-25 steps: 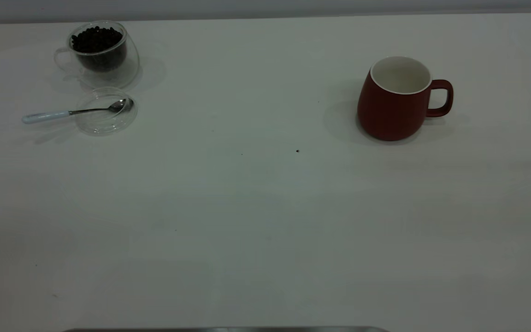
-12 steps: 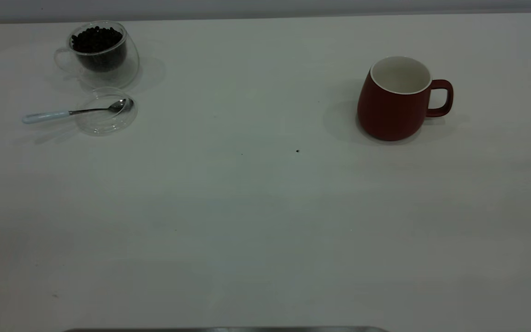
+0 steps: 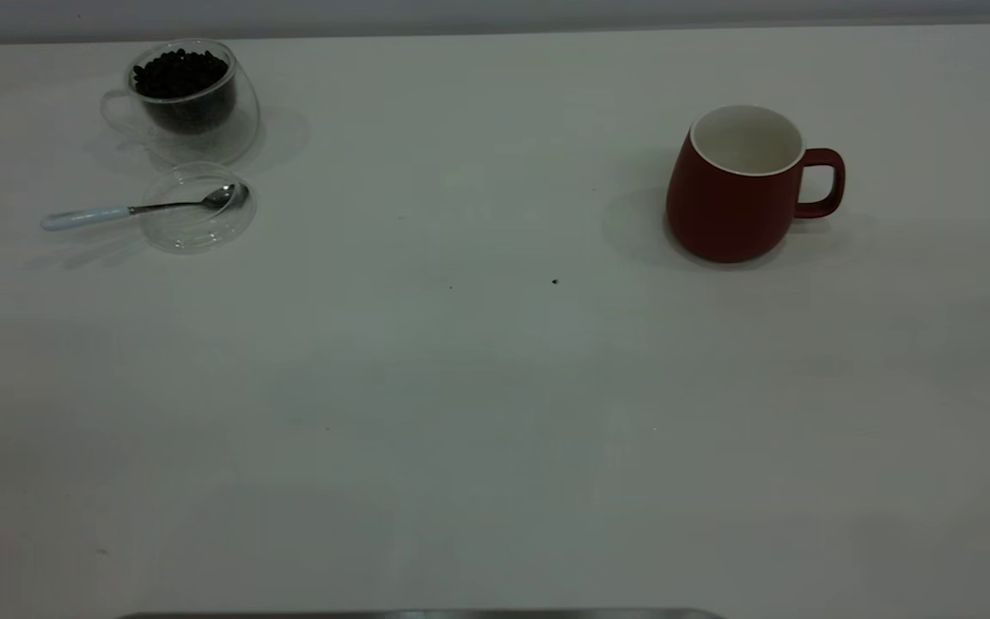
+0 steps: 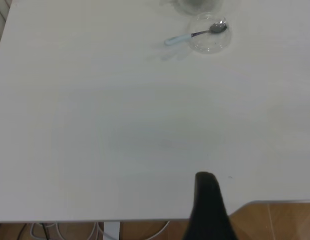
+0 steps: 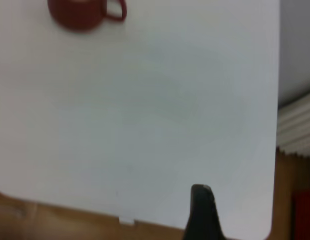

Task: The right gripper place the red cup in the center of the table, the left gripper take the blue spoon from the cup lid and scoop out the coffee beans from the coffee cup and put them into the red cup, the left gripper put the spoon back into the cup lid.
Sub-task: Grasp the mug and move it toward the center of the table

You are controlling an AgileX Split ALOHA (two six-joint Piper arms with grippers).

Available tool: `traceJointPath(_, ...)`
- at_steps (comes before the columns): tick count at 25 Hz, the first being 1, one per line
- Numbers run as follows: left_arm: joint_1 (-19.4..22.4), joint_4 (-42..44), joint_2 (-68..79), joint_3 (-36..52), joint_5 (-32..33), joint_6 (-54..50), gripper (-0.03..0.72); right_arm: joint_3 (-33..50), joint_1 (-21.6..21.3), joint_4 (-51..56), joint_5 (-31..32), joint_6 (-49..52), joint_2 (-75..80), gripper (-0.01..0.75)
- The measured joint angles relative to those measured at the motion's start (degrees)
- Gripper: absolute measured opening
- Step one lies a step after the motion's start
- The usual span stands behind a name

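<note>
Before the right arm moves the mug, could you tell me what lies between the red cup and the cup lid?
In the exterior view, only bare table separates the red cup from the cup lid, apart from one tiny dark speck.

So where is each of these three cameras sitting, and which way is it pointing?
Exterior view: outside the rig, looking down across the white tabletop; no arm shows.
Left wrist view: on the left arm at the table's near edge, facing the pale-blue-handled metal spoon on the clear round lid; one black left gripper finger shows.
Right wrist view: likewise facing the dark red ceramic mug; right gripper tip shows.
Shared: the exterior view also shows spoon and mug.
</note>
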Motion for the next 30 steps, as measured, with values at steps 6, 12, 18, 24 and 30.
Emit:
traceJointPath(6, 0.00, 0.00, 0.00, 0.00, 0.00, -0.06, 0.595, -5.82, 0.00, -0.21, -9.36, -7.83, 26.71, 0.590)
traceJointPath(12, 0.00, 0.00, 0.00, 0.00, 0.00, -0.06, 0.595, -14.55, 0.00, 2.08, -15.33, -17.03, 52.14, 0.590)
traceJointPath(18, 0.00, 0.00, 0.00, 0.00, 0.00, -0.06, 0.595, -26.66, 0.00, 5.91, -16.15, -26.17, 74.99, 0.590)
traceJointPath(24, 0.00, 0.00, 0.00, 0.00, 0.00, -0.06, 0.595, -37.00, 3.39, 7.07, -16.44, -32.19, 89.47, 0.590)
traceJointPath(30, 0.00, 0.00, 0.00, 0.00, 0.00, -0.06, 0.595, -40.95, 6.88, 4.27, -24.54, -33.25, 95.41, 0.590)
